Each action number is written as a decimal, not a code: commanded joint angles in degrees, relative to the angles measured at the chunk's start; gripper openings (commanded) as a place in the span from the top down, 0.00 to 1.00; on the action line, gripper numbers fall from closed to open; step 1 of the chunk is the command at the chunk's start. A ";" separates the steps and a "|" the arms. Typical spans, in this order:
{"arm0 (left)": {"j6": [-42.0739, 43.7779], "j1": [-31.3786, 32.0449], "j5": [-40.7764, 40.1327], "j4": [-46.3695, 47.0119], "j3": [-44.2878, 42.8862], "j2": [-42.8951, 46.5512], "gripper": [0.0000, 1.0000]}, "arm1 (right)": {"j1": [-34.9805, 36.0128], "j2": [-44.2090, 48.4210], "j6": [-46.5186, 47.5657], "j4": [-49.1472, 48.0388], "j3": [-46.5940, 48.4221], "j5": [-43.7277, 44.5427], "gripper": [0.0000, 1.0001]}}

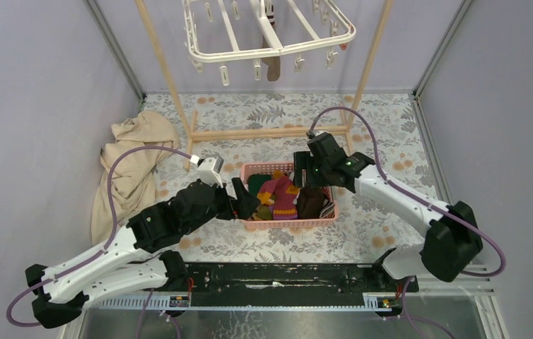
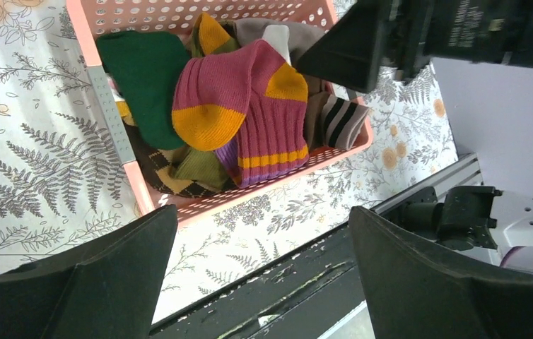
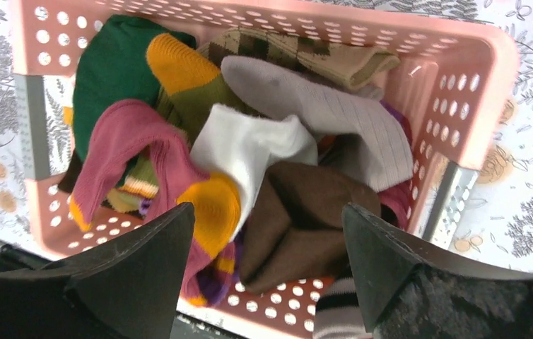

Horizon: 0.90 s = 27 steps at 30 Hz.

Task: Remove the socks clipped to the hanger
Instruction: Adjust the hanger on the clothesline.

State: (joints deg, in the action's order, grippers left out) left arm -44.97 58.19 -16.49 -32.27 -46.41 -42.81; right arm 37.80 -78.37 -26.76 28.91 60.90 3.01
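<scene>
**sockguy:** When I looked, most of the socks were piled in the pink basket on the counter: green, maroon-and-yellow, white, brown, one striped. One brownish sock hung clipped to the hanger up at the back.

**yam_fan:** And the fingers?

**sockguy:** Left fingers were spread wide with nothing between them, right at the basket's left end. Right fingers were spread too, hovering over the right half of the pile, pinching nothing as far as I could see.

**yam_fan:** Anything else around?

**sockguy:** Beige cloth was bunched up by the left wall, well apart from the basket.
</scene>
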 commanded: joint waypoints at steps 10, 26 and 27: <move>-1.83 0.26 0.47 -1.55 -0.56 -2.66 0.01 | 8.80 -17.69 -1.08 -13.09 -3.14 8.25 0.19; 0.41 0.25 0.39 -4.46 -0.83 -1.37 0.01 | 10.09 3.38 -0.91 -11.64 -5.93 8.34 0.09; 0.63 0.25 0.44 -4.65 -0.73 -0.86 0.01 | 10.05 5.66 -0.84 -10.33 -5.10 8.80 0.09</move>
State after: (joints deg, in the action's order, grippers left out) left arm -45.91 58.19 -16.25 -35.03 -46.41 -45.47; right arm 47.05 -82.46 -28.64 14.02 51.88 9.91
